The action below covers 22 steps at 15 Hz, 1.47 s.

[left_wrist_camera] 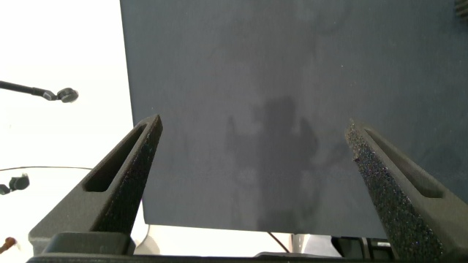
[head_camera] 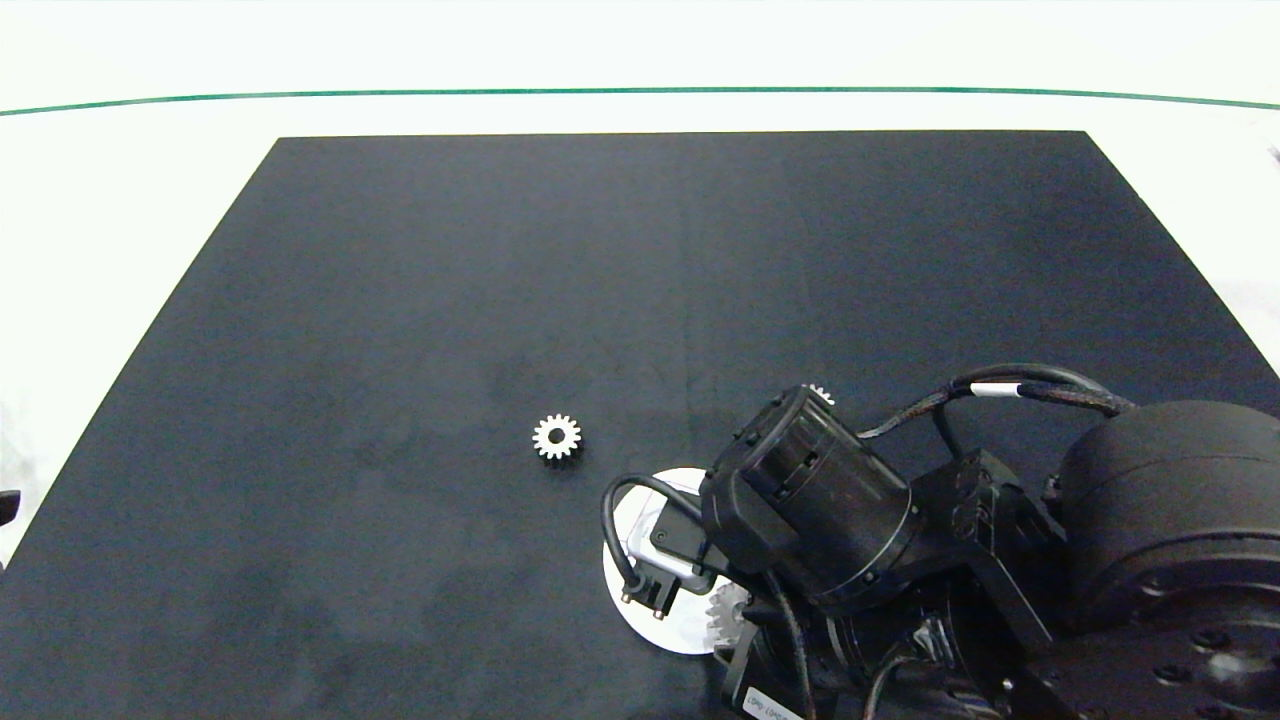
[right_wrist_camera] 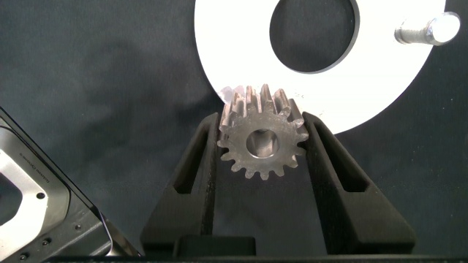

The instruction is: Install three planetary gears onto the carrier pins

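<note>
Right tool (right_wrist_camera: pixel 262 146) clamps 1 planetary gear (right_wrist_camera: pixel 261 140) over the white disc (right_wrist_camera: pixel 241 66); left tool (left_wrist_camera: pixel 252 146) (idle) gapes empty.

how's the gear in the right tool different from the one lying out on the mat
The held gear is clamped between the right tool's fingers, at the white disc's edge. The loose gear lies flat on the black mat, touched by nothing, apart from the disc. Both are small toothed gears with a round centre hole.

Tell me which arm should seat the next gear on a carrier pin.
Right. The right gripper is shut on a planetary gear at the edge of the white disc, with a carrier pin close by. The left gripper is open, empty, over bare mat.
</note>
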### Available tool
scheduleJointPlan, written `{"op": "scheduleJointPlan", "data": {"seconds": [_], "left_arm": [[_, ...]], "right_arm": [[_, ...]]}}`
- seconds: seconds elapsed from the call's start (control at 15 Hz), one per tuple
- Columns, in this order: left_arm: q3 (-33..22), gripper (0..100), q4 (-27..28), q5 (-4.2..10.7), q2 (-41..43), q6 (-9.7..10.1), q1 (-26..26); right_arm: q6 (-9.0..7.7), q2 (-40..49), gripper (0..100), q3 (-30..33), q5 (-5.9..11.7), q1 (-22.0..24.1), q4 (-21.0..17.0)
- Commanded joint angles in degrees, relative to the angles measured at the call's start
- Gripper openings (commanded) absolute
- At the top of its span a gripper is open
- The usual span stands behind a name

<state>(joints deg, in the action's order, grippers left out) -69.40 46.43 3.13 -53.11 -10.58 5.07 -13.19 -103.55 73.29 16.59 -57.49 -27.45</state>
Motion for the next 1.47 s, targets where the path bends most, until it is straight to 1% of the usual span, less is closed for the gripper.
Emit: {"op": "scheduleJointPlan", "data": {"seconds": [0.07,1.47], "left_arm": [[0.0,100,0.2,0.03,0.0,-0.05,0.0],[0.0,100,0.2,0.03,0.0,-0.05,0.0]], "right_arm": [[-0.08,0.0,25,-0.1,0.11,0.0,-0.2],[-0.08,-0.2,25,0.0,0.28,0.4,-0.2]]}}
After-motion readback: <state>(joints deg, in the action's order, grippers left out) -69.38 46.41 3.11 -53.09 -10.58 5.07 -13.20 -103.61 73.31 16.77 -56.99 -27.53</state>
